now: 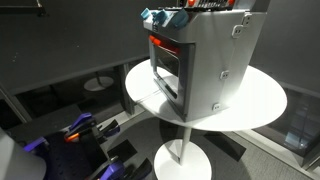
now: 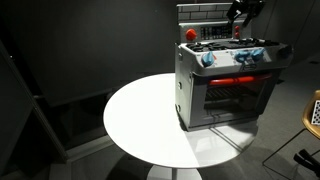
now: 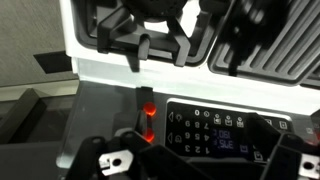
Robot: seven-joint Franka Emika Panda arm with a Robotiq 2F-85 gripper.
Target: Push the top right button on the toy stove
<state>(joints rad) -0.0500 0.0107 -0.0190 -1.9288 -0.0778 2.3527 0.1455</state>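
The toy stove stands on a round white table. It is silver-grey with a dark oven window, an orange strip, and blue and red knobs along its top edge. My gripper hovers just above the stove's back top right part. The wrist view is upside down. It shows the black burner grates, a dark keypad panel and two lit red buttons on the stove top. My gripper looks open and empty at the bottom edge, close over the panel.
The white table rests on a pedestal base. Blue and black equipment lies on the floor beside it. A dark wall is behind the stove. A chair edge shows at the side.
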